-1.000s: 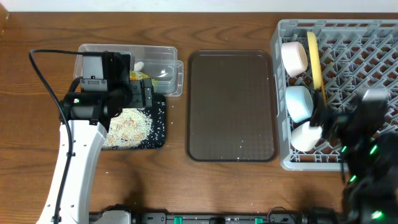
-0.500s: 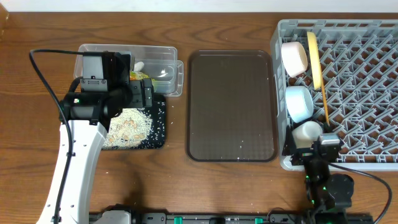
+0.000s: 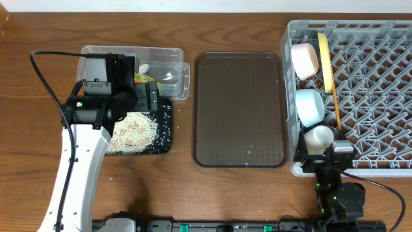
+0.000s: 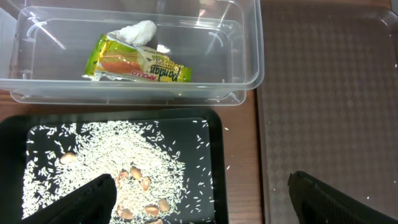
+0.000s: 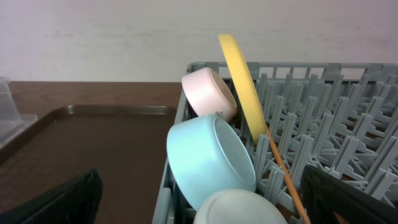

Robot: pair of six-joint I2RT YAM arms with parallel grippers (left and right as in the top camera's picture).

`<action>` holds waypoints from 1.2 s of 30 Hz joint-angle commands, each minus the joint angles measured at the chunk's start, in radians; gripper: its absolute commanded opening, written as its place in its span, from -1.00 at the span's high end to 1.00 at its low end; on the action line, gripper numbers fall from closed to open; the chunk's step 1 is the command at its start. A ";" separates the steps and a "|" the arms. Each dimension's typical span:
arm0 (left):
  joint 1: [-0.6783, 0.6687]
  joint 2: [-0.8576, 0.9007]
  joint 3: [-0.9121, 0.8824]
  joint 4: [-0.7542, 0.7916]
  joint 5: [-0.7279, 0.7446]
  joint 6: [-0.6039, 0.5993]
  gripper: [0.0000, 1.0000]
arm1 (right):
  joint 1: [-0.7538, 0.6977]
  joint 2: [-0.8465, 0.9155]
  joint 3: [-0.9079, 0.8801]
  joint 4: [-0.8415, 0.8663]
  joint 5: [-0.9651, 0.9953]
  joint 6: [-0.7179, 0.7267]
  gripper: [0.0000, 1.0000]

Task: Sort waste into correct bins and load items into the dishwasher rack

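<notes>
The green-and-orange wrapper [image 4: 137,65] with its white scrap lies in the clear tub [image 3: 168,54]. Rice grains [image 4: 118,168] cover the black tray [image 3: 165,140]. My left gripper [image 4: 199,205] is open and empty above the black tray's edge. In the grey rack [image 3: 386,96] stand the white bowl [image 3: 304,59], yellow plate [image 3: 325,61], light blue bowl [image 3: 309,106], white cup [image 3: 317,138] and chopsticks [image 3: 335,106]. My right gripper [image 5: 202,211] is open and empty, low at the rack's front left corner, facing the cup [image 5: 239,208] and blue bowl [image 5: 208,162].
The large dark brown tray [image 3: 239,109] lies between the bins and the rack, with a few stray grains on it. The clear tub's lid edge [image 3: 183,80] sticks out toward it. The right arm's base [image 3: 338,200] sits at the table's front edge.
My right arm has come down from higher over the rack to low at the rack's front left corner. The left arm has not moved.
</notes>
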 commanded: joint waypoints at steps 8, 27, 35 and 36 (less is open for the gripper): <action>0.003 0.002 0.018 -0.002 -0.006 0.005 -0.82 | 0.014 -0.009 -0.001 -0.003 0.017 0.013 -0.98; 0.003 -0.184 -0.172 0.232 -0.058 0.041 -0.82 | 0.014 -0.009 -0.001 -0.003 0.017 0.013 -0.99; 0.005 -0.658 -0.657 0.635 -0.086 0.043 -0.83 | 0.014 -0.009 -0.001 -0.003 0.017 0.013 -0.98; 0.005 -0.734 -0.709 0.635 -0.093 0.043 -0.83 | 0.014 -0.009 -0.001 -0.003 0.017 0.013 -0.99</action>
